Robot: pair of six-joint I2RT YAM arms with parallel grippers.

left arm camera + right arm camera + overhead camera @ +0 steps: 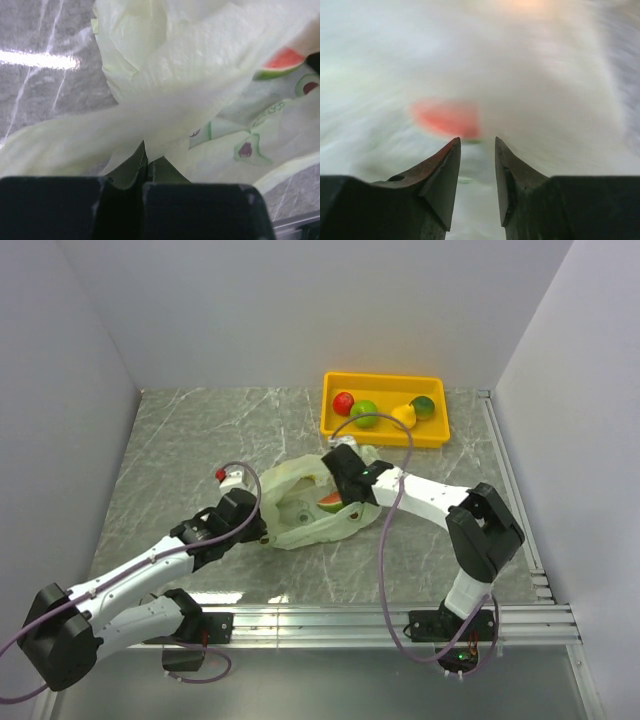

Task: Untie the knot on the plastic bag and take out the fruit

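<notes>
Left tool [147, 167] clamped on plastic bag [200, 65] rim; right tool [476, 150] slightly apart inside. We judge film limp, slippery; grab light, rigid fruit [445, 117].

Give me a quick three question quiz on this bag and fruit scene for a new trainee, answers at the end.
1. True or false: the left gripper is shut on the plastic bag.
2. How many pieces of fruit lie in the yellow tray? A two, B four, C six.
3. Fill in: the red and green piece inside the bag is a slice of ____.
Key: 1 true; 2 B; 3 watermelon.
</notes>
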